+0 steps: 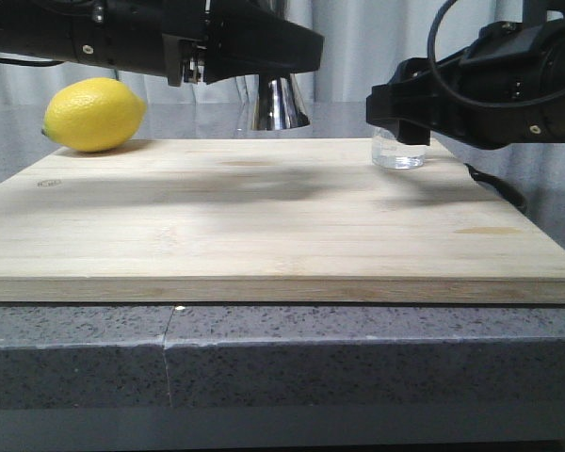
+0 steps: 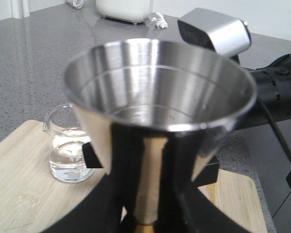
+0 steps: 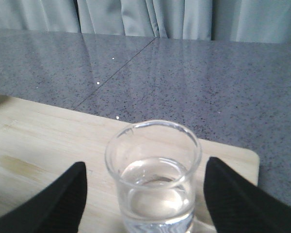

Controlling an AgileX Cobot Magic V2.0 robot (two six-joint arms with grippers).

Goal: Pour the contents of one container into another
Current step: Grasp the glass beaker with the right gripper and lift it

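Observation:
The steel jigger (image 1: pixel 281 104) hangs just above the far middle of the wooden board (image 1: pixel 264 226), and my left gripper (image 1: pixel 264 58) is shut on it. In the left wrist view the black fingers (image 2: pixel 94 158) clamp the jigger (image 2: pixel 160 97) below its wide upper cup, near the gold band. The glass beaker (image 1: pixel 398 149), part full of clear liquid, stands on the board's far right. My right gripper (image 1: pixel 401 121) is open around it. In the right wrist view the beaker (image 3: pixel 153 170) sits between the two fingertips (image 3: pixel 63 199) with gaps on both sides.
A yellow lemon (image 1: pixel 94 114) lies at the board's far left corner. The board rests on a grey speckled counter (image 1: pixel 264 339). A white appliance (image 2: pixel 123 7) stands far back on the counter. Grey curtains (image 3: pixel 145 17) hang behind.

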